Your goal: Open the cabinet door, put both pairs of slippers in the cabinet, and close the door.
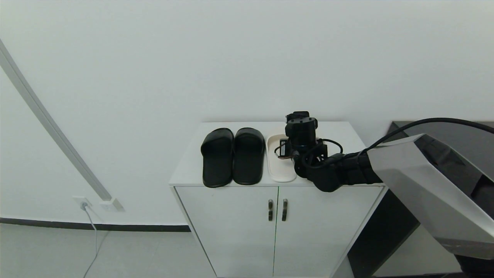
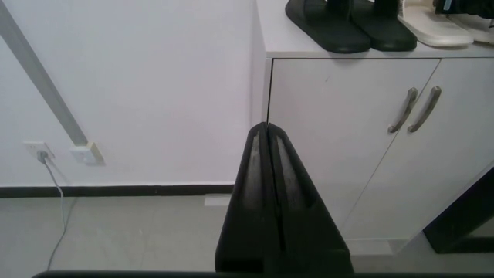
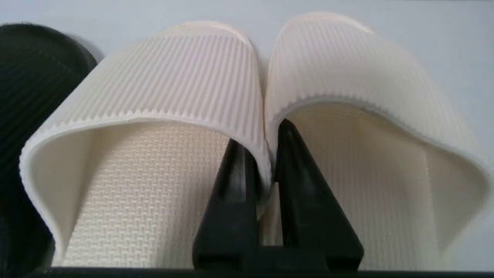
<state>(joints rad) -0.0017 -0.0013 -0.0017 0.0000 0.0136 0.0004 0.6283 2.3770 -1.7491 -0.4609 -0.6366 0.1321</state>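
The cream slippers (image 3: 154, 116) lie side by side on top of the cabinet (image 1: 189, 170), on its right half. The right gripper (image 3: 265, 139) is clamped on them: one finger sits inside each slipper, and the adjoining inner strap edges are pinched between the two fingers. The black slippers (image 1: 231, 156) lie on the same top, just beside the cream pair on its left. Both doors (image 1: 231, 231) are closed, with the two handles (image 1: 277, 209) next to each other at the centre seam. The left gripper (image 2: 268, 135) is to the left of the cabinet front and apart from it, its fingers pressed together on nothing.
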